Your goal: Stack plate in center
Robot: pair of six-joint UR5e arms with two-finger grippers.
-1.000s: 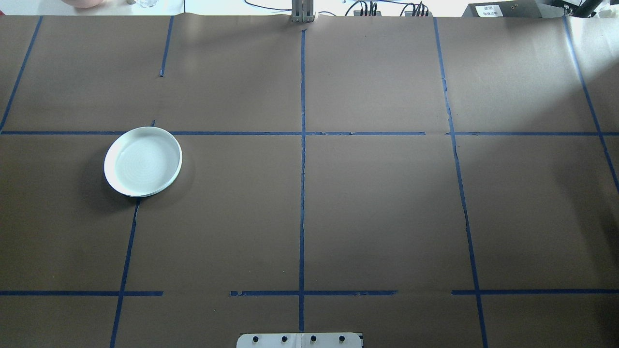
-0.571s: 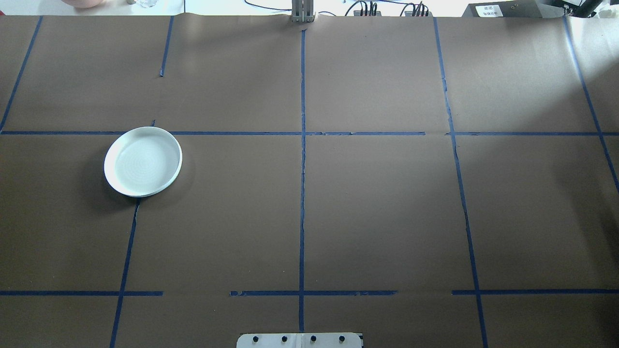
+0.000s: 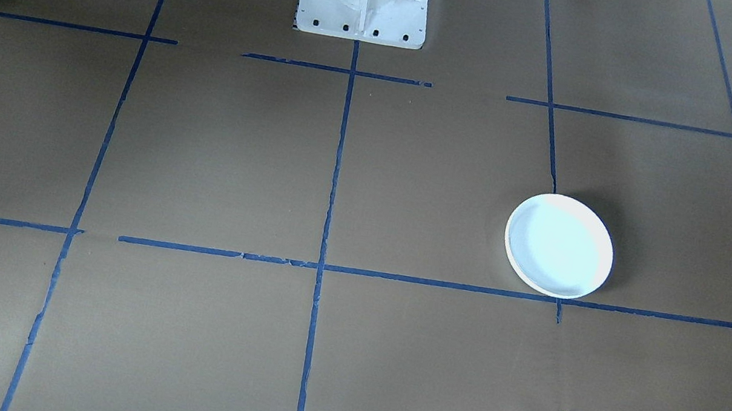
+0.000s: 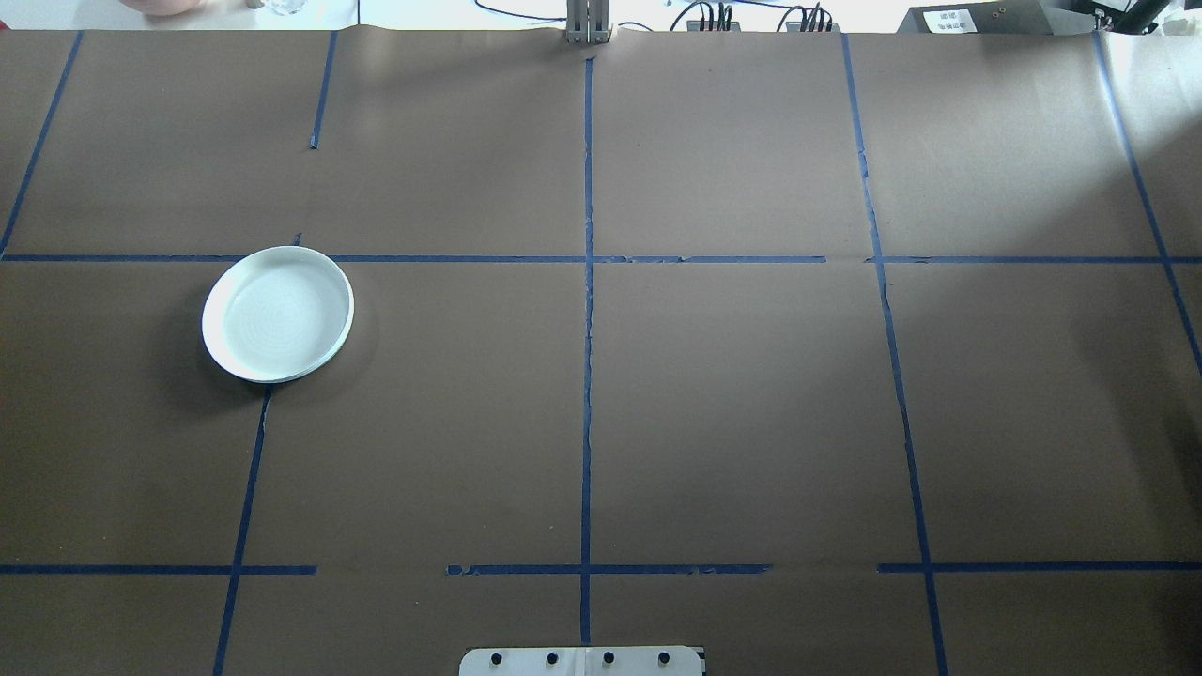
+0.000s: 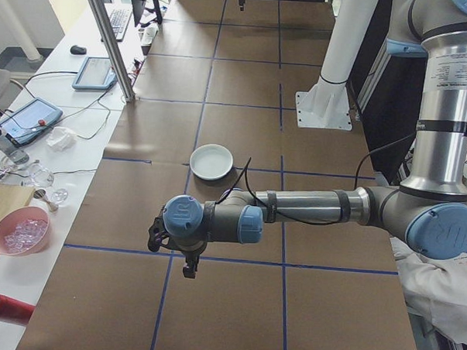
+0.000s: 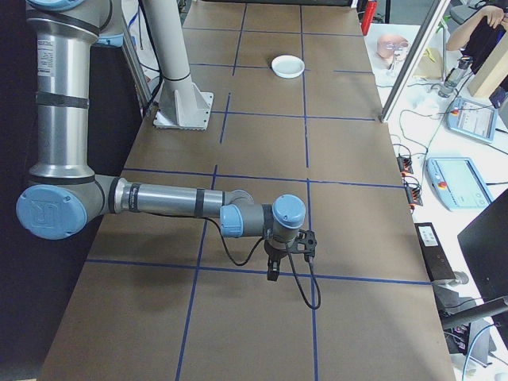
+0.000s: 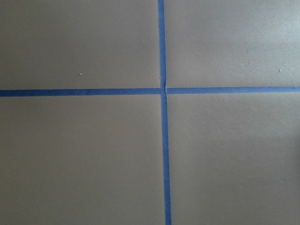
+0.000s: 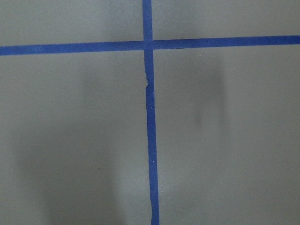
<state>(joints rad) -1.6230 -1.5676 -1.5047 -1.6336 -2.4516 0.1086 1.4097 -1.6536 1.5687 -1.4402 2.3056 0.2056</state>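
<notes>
The white plate (image 4: 277, 314) lies flat on the brown table (image 4: 732, 413), on the robot's left side, touching a crossing of blue tape lines (image 4: 587, 376). The left gripper (image 5: 185, 260) and right gripper (image 6: 275, 266) each hang over a tape crossing, well apart from the plate; whether their fingers are apart or together cannot be told.

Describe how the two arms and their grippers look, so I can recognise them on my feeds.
Both arms are silver tubes with light-blue joint caps. Each carries a small black gripper, left and right, with a black cable looping along the forearm.
</notes>
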